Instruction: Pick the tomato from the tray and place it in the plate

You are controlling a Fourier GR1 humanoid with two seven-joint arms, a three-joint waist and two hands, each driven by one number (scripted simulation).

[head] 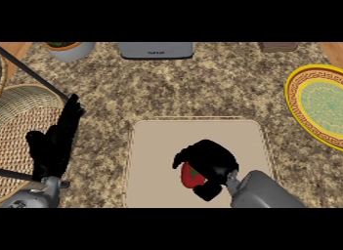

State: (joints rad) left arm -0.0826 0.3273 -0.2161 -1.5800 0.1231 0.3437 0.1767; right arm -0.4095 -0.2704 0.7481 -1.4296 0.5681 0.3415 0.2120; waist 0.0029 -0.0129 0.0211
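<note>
A red tomato (pixel 190 177) lies on the beige tray (pixel 160 146) in the lower middle of the head view. My right hand (pixel 211 162) is over it, fingers and thumb curled round the tomato and hiding part of it. The plate (pixel 299 105), yellow-rimmed with a green centre, sits at the right edge, well away from the tray. My left hand (pixel 55 141) rests open at the left, fingers up, beside the tray.
A wicker basket (pixel 19 127) with a dark frame fills the left side. At the back stand a grey pot (pixel 71 49), a grey appliance (pixel 156 50) and a brown block (pixel 278 46). Speckled counter (pixel 203 83) lies between tray and plate.
</note>
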